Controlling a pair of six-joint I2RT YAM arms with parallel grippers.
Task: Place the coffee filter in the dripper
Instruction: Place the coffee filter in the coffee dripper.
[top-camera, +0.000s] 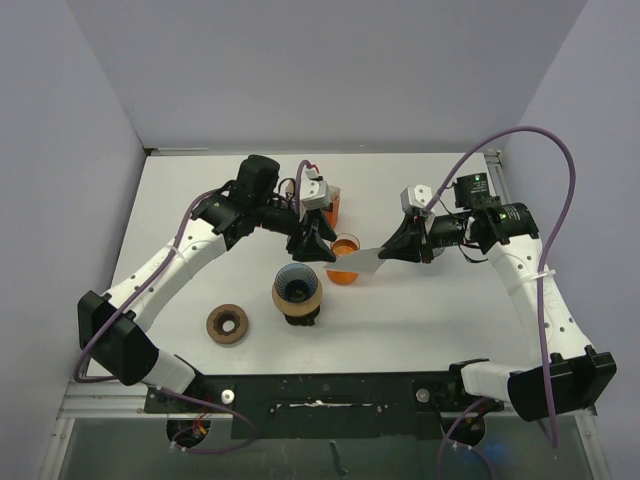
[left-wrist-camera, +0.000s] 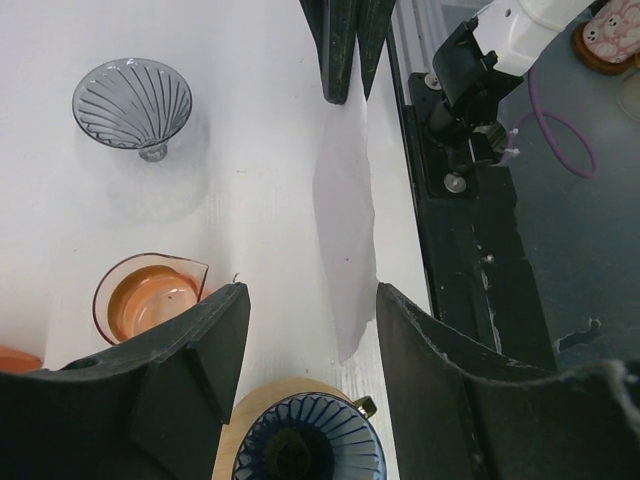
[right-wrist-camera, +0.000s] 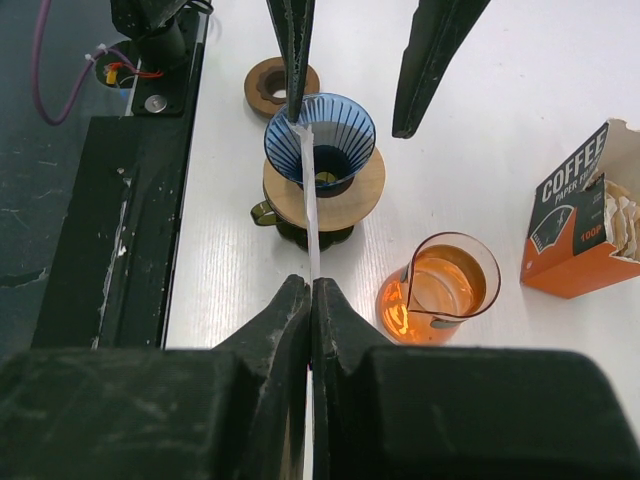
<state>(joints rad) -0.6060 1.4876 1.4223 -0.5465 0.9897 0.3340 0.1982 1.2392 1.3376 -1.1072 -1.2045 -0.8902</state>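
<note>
From above, the right gripper (top-camera: 387, 250) has its jaws clenched on a white coffee filter (top-camera: 362, 263), which juts left over an orange carafe (top-camera: 345, 262). The left gripper (top-camera: 312, 244) hangs just left of that carafe with its jaws released. The blue dripper (top-camera: 297, 287) stands on the surface (top-camera: 420, 310) just near of the two, with a brown ring (top-camera: 227, 323) to its left and an orange filter box (top-camera: 331, 205) farther back. In the left wrist view, the filter's free end hangs between the parted jaws, above the dripper's rim, and a clear glass cone (left-wrist-camera: 132, 100) stands well apart. In the right wrist view, the filter runs edge-on from the pinched jaws to the tip of one left finger (right-wrist-camera: 293, 50), over the dripper.
</note>
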